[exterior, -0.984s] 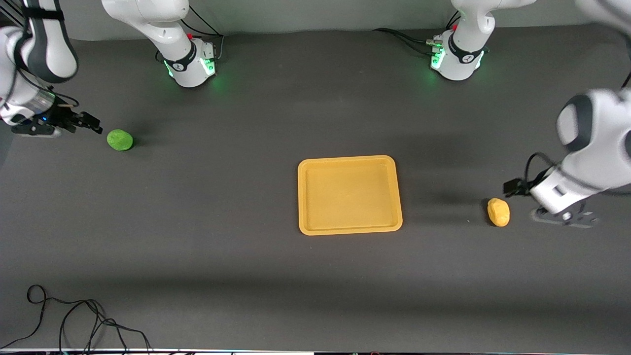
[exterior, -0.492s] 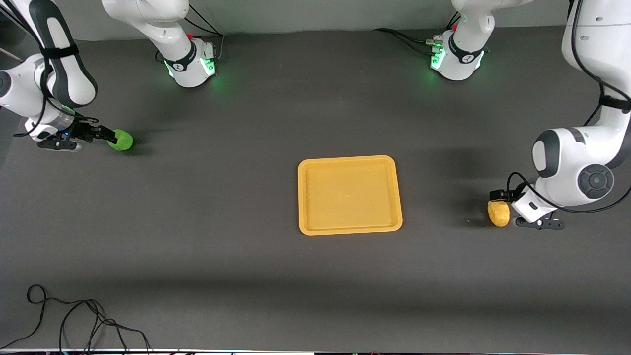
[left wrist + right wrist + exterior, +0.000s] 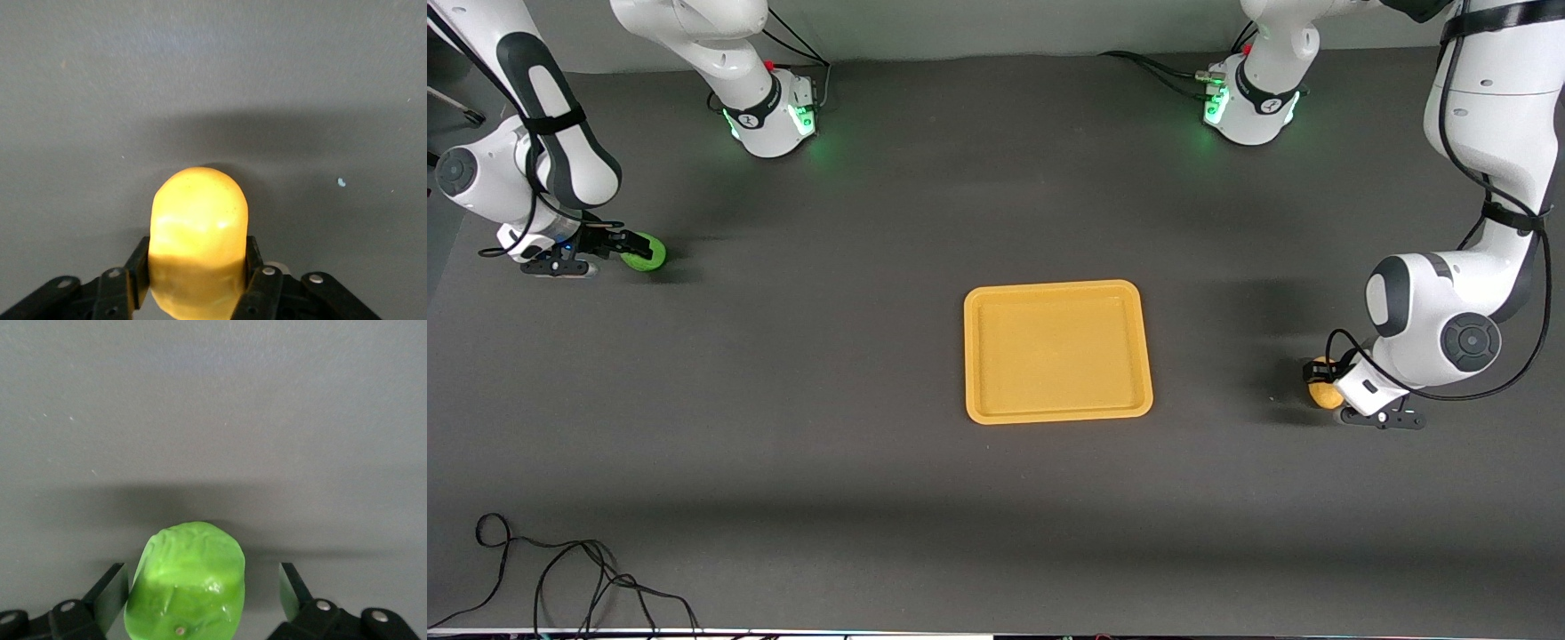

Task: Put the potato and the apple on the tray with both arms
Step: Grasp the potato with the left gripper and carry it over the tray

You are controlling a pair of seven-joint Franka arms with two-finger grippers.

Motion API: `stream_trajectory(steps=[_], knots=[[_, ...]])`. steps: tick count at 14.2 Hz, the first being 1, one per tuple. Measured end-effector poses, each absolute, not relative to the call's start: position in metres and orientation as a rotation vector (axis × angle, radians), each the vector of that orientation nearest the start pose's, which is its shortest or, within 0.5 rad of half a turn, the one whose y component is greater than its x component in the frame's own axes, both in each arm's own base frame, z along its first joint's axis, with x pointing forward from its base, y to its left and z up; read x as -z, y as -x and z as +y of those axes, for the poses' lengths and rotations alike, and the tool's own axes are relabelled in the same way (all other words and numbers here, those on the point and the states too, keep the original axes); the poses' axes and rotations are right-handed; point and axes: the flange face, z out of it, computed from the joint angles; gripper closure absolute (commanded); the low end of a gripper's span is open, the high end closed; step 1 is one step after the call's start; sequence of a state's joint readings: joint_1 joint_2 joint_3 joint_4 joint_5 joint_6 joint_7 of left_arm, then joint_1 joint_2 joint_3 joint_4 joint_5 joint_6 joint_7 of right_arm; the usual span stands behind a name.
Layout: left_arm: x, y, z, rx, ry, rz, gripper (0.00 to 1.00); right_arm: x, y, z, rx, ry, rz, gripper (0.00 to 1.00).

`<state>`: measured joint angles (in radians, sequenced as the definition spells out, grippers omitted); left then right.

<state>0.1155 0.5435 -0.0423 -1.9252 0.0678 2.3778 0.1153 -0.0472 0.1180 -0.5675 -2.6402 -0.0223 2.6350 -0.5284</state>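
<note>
The yellow-orange potato (image 3: 1319,393) lies on the dark table near the left arm's end, level with the tray's nearer rim. My left gripper (image 3: 1327,380) is down at it, with both fingers pressed against the potato's sides (image 3: 197,227). The green apple (image 3: 649,255) lies near the right arm's end, farther from the front camera than the tray. My right gripper (image 3: 633,250) is open around the apple (image 3: 190,580), with a gap at each finger. The yellow-orange tray (image 3: 970,356) lies empty mid-table between the two.
A black cable (image 3: 560,578) coils on the table at the near corner toward the right arm's end. The two green-lit arm bases (image 3: 769,120) stand along the table's edge farthest from the front camera.
Both arms came down and in. The left gripper moved onto the potato and closed on its sides. The right gripper moved up to the apple and now straddles it.
</note>
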Motion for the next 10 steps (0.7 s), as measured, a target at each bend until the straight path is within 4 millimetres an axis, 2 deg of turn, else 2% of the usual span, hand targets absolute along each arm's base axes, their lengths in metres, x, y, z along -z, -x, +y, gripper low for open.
stream_trajectory(steps=[1, 2, 3, 4, 5, 7, 8, 10], knots=[[-0.205, -0.619, 0.045, -0.121, 3.122, 0.135, 0.68, -0.200, -0.335, -0.245, -0.210, 3.138, 0.104, 0.00], [-0.218, -0.625, 0.040, -0.099, 3.125, 0.121, 0.68, -0.199, -0.334, -0.245, -0.216, 3.138, 0.105, 0.09], [-0.236, -0.631, 0.027, -0.094, 3.130, 0.095, 0.68, -0.197, -0.334, -0.245, -0.225, 3.137, 0.105, 0.32], [-0.258, -0.637, 0.004, -0.104, 3.137, 0.065, 0.67, -0.195, -0.333, -0.245, -0.231, 3.136, 0.105, 0.52], [-0.280, -0.642, -0.027, -0.110, 3.145, 0.032, 0.67, -0.195, -0.333, -0.245, -0.234, 3.136, 0.105, 0.63], [-0.316, -0.645, -0.110, -0.088, 3.160, -0.028, 0.67, -0.194, -0.333, -0.245, -0.236, 3.135, 0.104, 0.72], [-0.325, -0.640, -0.153, -0.078, 3.165, -0.042, 0.67, -0.195, -0.333, -0.245, -0.238, 3.134, 0.103, 0.75], [-0.320, -0.616, -0.230, -0.109, 3.158, -0.041, 0.66, -0.198, -0.340, -0.243, -0.258, 3.123, 0.087, 0.78]])
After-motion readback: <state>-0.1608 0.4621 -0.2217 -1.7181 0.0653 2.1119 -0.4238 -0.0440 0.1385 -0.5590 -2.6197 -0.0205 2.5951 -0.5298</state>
